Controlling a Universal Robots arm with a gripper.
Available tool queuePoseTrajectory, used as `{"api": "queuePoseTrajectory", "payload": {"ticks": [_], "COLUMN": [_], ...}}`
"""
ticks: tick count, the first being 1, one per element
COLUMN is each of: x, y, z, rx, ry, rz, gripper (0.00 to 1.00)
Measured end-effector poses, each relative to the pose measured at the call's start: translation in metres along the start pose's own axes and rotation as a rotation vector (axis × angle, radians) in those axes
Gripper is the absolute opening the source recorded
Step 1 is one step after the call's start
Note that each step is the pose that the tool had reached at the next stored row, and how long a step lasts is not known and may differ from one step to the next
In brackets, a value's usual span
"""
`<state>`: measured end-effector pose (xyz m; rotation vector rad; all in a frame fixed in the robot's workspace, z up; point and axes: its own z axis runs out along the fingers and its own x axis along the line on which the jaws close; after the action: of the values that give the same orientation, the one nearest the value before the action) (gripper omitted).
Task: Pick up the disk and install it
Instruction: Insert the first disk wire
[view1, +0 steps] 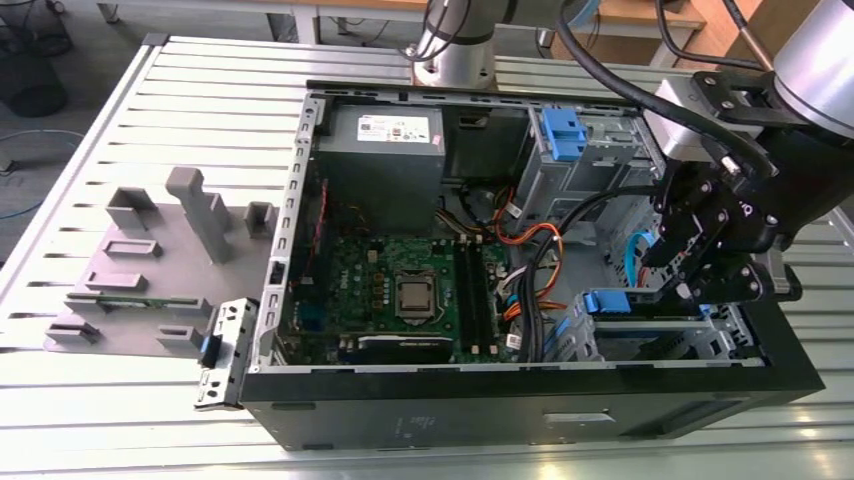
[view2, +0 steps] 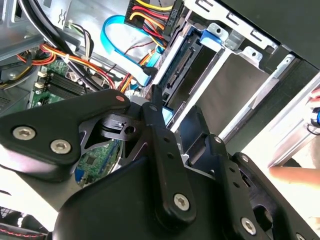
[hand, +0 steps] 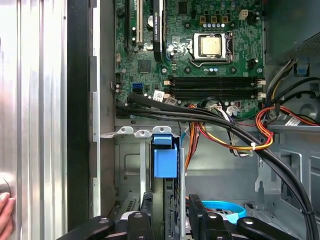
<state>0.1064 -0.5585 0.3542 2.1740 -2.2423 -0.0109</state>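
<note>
Open around the one disk (view1: 610, 303), a flat silver-metal drive with blue plastic rails, my black two-finger pincer (view1: 687, 290) hangs from the arm, which reaches steeply down into the drive cage (view1: 667, 345). The cage is at the near corner of the open black computer case (view1: 534, 425), on the exterior view's right. I count two blue latch tabs: the disk's own and a second latch tab (view1: 561, 135) near the case's far edge.

In the second wrist view, the pincer (view2: 176, 116) sits at the disk (view2: 190, 67) inside the cage.

In the first wrist view, the pincer (hand: 170, 214) has one of its fingers (hand: 146, 207) on each side of the disk (hand: 172, 192), which stands on edge. One hand (hand: 4, 217) lies on the slatted metal table (hand: 35, 100) outside the case wall.
</note>
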Motion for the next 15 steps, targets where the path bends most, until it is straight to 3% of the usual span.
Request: {"api": "queuePoseTrajectory", "payload": {"ticks": [4,15], "x": [0.0001,0.0001], "y": [0.0001,0.0001], "z": [-0.0044,-0.006], "rx": [0.0,0.0], "ry": [-0.0001,0.0], "rz": [0.0,0.0], "gripper": [0.42,0.42]}}
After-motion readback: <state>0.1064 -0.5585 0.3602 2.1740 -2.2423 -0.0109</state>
